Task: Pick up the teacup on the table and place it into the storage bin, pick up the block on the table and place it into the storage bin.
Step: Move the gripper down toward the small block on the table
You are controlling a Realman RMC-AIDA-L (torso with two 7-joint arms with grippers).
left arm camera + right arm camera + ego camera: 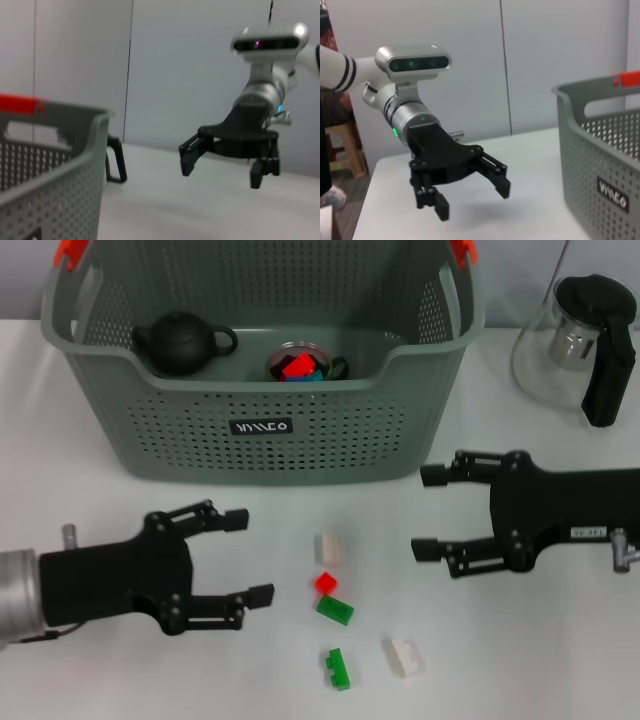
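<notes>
Both tools, left (243, 556) and right (426, 511), hover open flanking loose blocks (331, 582) on the bench, with the teacup (300, 362) already in the storage bin (262, 425) beyond; 1 should descend squarely over a single block.

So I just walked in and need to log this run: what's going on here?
Both grippers, left and right, are open over the table, holding nothing. The storage bin already holds a dark teapot and a cup with red and blue blocks inside. Five loose blocks lie between the grippers, the red block among them.
</notes>
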